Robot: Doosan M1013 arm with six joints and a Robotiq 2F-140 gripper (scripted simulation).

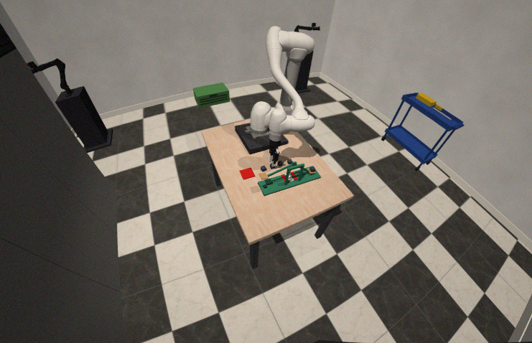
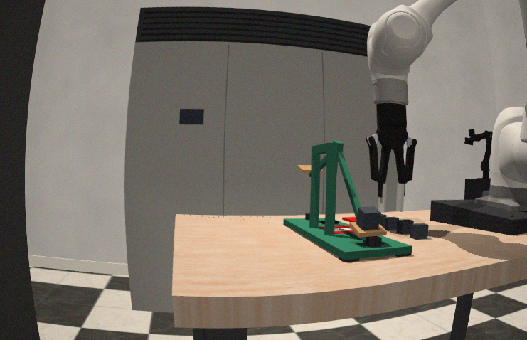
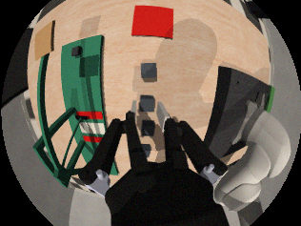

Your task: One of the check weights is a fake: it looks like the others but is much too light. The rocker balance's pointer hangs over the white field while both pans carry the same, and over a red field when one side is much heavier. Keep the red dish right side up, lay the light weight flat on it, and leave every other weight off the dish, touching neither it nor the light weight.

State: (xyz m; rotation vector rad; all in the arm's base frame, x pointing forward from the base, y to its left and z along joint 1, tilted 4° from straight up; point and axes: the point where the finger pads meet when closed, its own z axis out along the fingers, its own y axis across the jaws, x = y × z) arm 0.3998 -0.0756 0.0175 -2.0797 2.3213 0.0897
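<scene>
The red dish lies flat, with nothing on it. Several dark cube weights stand spaced in a row on the table. Another dark weight sits on the lowered pan of the green rocker balance. The other pan is raised and empty. The pointer's exact place is hard to tell. My gripper points down, open and empty, above the row. The light weight cannot be told by looks.
The wooden table carries the arm's black base plate behind the row. The balance's upright frame and tilted beam stand beside the row. A blue cart and a green chest are on the floor away from the table.
</scene>
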